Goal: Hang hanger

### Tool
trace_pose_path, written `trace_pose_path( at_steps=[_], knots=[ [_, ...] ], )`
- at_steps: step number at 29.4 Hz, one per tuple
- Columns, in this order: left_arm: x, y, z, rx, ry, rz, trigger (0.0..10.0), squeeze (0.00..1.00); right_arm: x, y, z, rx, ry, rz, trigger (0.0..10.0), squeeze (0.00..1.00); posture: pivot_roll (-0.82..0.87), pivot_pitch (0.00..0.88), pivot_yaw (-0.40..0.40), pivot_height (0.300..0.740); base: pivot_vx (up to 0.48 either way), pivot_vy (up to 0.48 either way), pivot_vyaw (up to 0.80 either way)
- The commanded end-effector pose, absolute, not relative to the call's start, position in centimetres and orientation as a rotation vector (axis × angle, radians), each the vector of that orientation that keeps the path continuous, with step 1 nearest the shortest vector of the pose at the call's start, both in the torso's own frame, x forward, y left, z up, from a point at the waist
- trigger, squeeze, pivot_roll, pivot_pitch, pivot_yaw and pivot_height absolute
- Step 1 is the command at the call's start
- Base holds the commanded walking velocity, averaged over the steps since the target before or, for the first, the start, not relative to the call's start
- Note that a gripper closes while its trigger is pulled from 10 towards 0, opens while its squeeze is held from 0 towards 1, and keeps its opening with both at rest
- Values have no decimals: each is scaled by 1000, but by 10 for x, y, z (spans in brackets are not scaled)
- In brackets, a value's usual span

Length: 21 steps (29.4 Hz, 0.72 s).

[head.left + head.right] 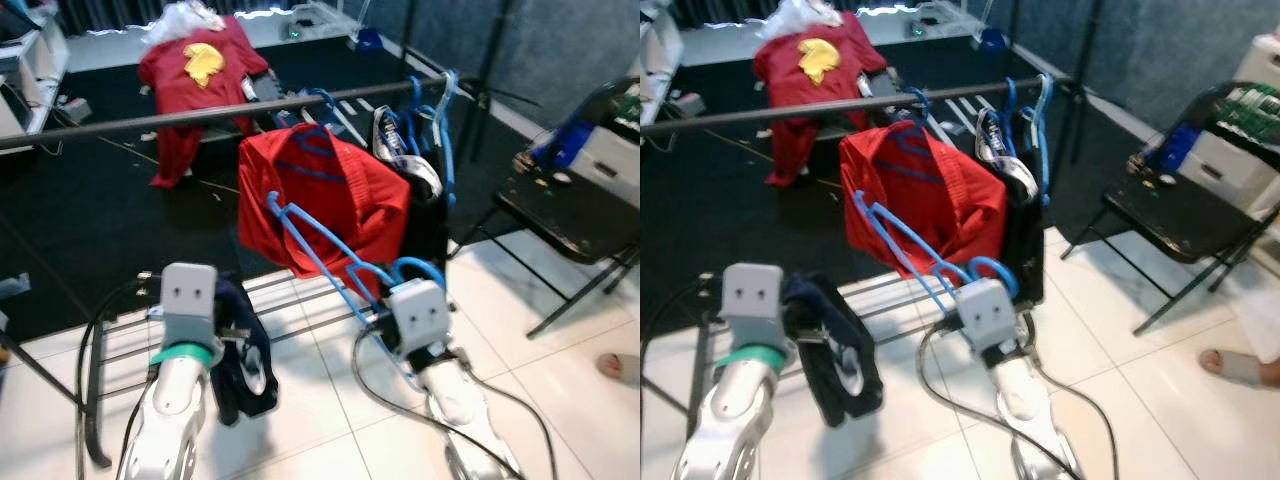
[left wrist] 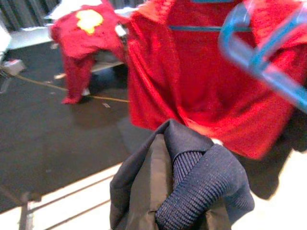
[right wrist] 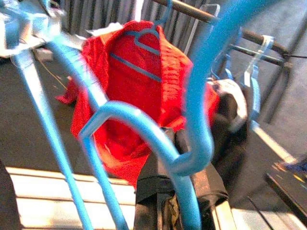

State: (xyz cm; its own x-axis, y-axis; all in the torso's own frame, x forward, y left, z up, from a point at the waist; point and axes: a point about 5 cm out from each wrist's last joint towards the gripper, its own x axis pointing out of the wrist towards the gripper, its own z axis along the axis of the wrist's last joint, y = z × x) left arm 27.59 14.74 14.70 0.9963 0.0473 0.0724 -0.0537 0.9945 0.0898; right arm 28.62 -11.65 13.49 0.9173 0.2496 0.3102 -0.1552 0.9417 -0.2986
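At the far left a low grey metal drying rack [image 1: 95, 400] stands on the white tiled floor [image 1: 320, 430]. Above it the left claw [image 2: 158, 211] is raised in front of the robot, clamped on a dark navy knitted garment [image 1: 245, 360] that hangs down from it in folds; in the left wrist view the ribbed navy cuff [image 2: 192, 187] bunches right over the fingers.

Behind, a red T-shirt with a yellow print [image 1: 200, 70] lies spread over something on the black carpet [image 1: 90, 220]. A long dark metal clothes rail [image 1: 150, 122] runs across in front of it. From the middle of the rail hangs a red knitted top on a blue hanger [image 1: 320, 195], and just to its right hang a black-and-white garment [image 1: 415, 175] and some bare light-blue plastic hangers [image 1: 440, 110].

The right claw [image 1: 385, 315] is closed around the neck of a bright blue plastic hanger [image 1: 310, 245], held below the rail and in front of the red top, tilted with its long bar rising up to the left; it is not on the rail.

Further right stands a black folding chair [image 1: 1180, 225], with a white box [image 1: 1225, 160] behind it. At the far right edge a person's foot in a grey slipper [image 1: 1235, 365] rests on the tiles.
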Motion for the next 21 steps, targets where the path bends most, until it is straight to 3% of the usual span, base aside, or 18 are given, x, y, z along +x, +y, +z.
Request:
trace_pose_path(
  at_steps=[1,8,13,17,21],
  knots=[
    [273,153,149,96,-88,72,10000,0,284,-111,131,-265,-345,229,10000,0,-86,42,68,740,-349,0,0],
    [273,152,149,91,-88,70,10000,0,286,-111,131,-250,-341,225,10000,0,-85,42,66,740,-75,0,0],
    [273,149,148,67,-68,58,10000,0,289,-113,131,-222,-323,212,10000,0,-84,42,66,740,0,0,-735],
    [273,143,147,50,-30,41,10000,0,292,-114,133,-204,-320,203,10000,0,-82,43,65,740,0,0,0],
    [275,140,149,20,-5,21,10000,0,299,-109,142,-195,-349,216,10000,0,-80,40,67,740,0,0,-800]
  ],
)
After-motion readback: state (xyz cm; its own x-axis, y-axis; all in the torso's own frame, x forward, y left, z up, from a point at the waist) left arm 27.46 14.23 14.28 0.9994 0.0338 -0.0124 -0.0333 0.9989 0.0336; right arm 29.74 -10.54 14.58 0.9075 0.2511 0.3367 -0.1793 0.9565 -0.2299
